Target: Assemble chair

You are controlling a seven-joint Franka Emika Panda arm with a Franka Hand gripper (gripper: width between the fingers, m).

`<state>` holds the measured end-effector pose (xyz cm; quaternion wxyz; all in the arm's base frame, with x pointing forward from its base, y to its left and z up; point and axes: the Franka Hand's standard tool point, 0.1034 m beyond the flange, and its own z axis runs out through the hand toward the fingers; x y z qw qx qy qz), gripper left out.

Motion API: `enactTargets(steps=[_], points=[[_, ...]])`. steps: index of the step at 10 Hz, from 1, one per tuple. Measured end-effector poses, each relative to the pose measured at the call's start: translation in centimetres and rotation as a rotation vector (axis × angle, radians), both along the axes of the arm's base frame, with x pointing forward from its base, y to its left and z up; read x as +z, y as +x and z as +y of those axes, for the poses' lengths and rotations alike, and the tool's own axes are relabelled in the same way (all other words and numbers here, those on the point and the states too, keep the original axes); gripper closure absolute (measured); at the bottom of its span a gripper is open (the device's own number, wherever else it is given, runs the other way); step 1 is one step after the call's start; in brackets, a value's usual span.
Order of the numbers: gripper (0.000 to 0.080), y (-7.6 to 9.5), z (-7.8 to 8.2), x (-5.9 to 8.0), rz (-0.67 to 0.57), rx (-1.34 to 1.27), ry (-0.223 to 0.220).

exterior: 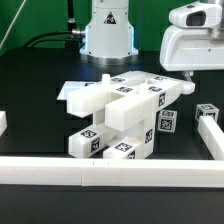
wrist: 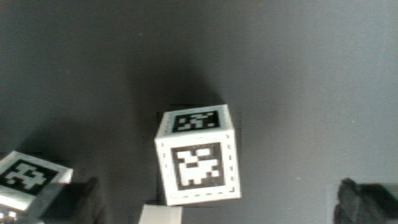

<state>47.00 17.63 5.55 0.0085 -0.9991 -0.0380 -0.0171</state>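
Evidently the tool (exterior: 186, 80) is hanging wide, empty; the chair (exterior: 118, 108) is seeming rigid, light, best gripped across a leg (wrist: 199, 155).

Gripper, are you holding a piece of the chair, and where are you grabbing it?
No, nothing is held. The gripper is open, up in the air at the exterior view's right, and no part of the chair sits between its fingers.
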Motion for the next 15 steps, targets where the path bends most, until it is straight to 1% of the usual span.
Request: enactTargets(steps=[3, 5, 6, 7, 11, 12, 13, 15], points=[[0.0150, 0.0, 0.0, -0.1, 0.004, -0.133, 0.005], [0.0150, 0.0, -0.1, -0.1, 0.010, -0.291, 0.017], [0.0150, 0.4, -0.6, -0.2, 0.015, -0.380, 0.032], [0.0150, 1.3, -0.5, 0.2, 0.004, -0.450, 0.039], [0.0150, 1.1, -0.3, 0.0, 0.018, -0.701, 0.055], [0.0150, 1.2, -0.4, -0.3, 0.022, -0.805, 0.063], [0.0150, 1.2, -0.6, -1.1, 0.025, -0.903, 0.066], [0.0150, 1.8, -0.2, -1.4, 0.035, -1.032, 0.069]])
